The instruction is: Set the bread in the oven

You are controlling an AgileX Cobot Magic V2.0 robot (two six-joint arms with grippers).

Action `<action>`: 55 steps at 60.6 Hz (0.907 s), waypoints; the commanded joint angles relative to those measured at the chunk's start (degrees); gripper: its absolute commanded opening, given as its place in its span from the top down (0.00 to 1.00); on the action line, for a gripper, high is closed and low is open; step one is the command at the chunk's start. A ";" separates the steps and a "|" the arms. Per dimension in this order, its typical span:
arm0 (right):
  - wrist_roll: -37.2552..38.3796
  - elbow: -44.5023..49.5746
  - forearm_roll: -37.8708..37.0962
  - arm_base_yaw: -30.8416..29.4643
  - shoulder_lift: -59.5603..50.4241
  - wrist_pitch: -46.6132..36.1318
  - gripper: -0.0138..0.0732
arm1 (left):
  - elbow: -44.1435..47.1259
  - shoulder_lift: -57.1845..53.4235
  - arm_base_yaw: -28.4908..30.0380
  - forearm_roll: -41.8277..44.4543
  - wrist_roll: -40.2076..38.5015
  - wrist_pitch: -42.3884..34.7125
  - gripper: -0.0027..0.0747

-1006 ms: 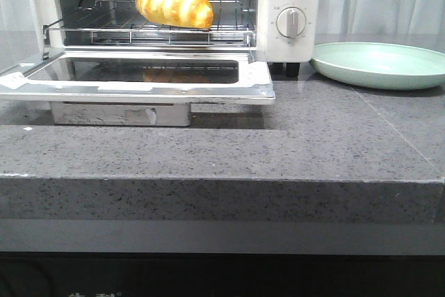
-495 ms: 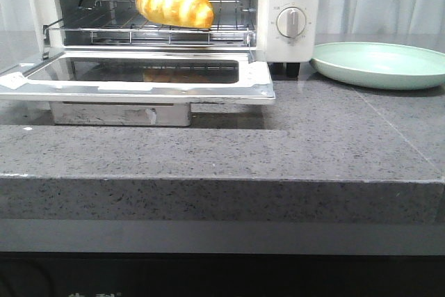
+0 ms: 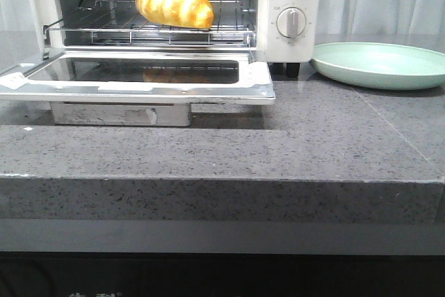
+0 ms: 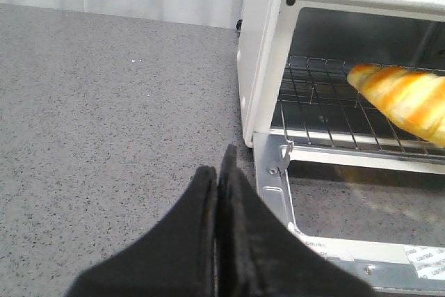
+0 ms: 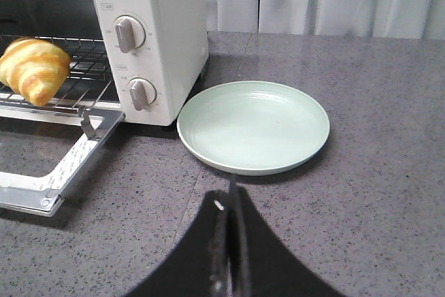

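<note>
The golden striped bread (image 3: pixel 175 1) lies on the wire rack inside the white oven (image 3: pixel 288 39), whose glass door (image 3: pixel 139 78) hangs open and flat. The bread also shows in the left wrist view (image 4: pixel 403 99) and in the right wrist view (image 5: pixel 33 69). My left gripper (image 4: pixel 219 165) is shut and empty, over the grey counter beside the oven's left front corner. My right gripper (image 5: pixel 231 196) is shut and empty, over the counter in front of the green plate. Neither gripper shows in the front view.
An empty pale green plate (image 3: pixel 382 64) sits right of the oven, also in the right wrist view (image 5: pixel 254 124). The oven's dials (image 3: pixel 290 22) face forward. The open door (image 5: pixel 62 172) juts out over the grey stone counter (image 3: pixel 313 144). White curtains hang behind.
</note>
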 commanded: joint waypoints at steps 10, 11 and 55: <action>-0.56 -1.40 0.24 -0.26 0.33 -4.86 0.92 | 5.99 -12.45 2.38 -0.36 -0.55 -4.68 0.99; -0.56 -1.40 0.24 -0.26 0.33 -4.86 0.92 | 6.66 -13.47 2.69 -0.36 -0.55 -4.68 0.99; -0.56 -1.40 0.24 -0.26 0.33 -4.89 0.92 | 33.62 -36.40 5.50 -0.91 -0.55 -12.76 0.99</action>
